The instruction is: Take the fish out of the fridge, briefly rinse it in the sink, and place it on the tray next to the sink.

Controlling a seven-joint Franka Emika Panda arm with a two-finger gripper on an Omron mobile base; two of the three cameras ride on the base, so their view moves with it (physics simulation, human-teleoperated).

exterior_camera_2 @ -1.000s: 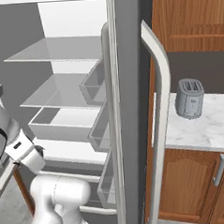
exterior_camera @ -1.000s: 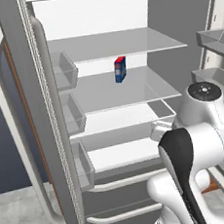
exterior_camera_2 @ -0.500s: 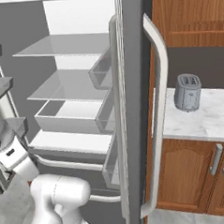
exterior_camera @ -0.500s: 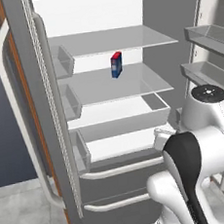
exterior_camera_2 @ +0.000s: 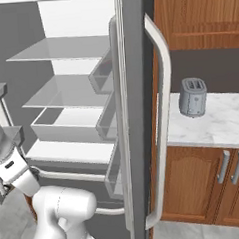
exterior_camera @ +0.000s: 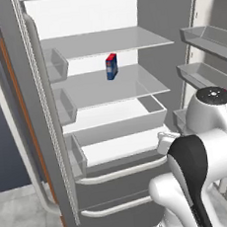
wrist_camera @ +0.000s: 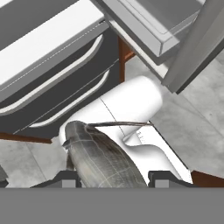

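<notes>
Your base has backed off: left base view shows more of the fridge (exterior_camera: 107,86) than a sec ago, glassy shelves, red-and-blue box (exterior_camera: 111,66) at 12 o'clock. Right base view: curved pale handle (exterior_camera_2: 161,114), ribbed toaster (exterior_camera_2: 192,96) at 3. Hand view: gripper (wrist_camera: 114,178) pinches the scaly grey fish (wrist_camera: 103,159) at 6 — sink next, I'd judge.

a home kitchen: a tall grey fridge (exterior_camera: 100,112) stands open across the left base view, white shelves inside. at the right of the right base view, wooden cabinets (exterior_camera_2: 210,181) carry a pale marble counter (exterior_camera_2: 217,123) with a grey toaster (exterior_camera_2: 192,97).
</notes>
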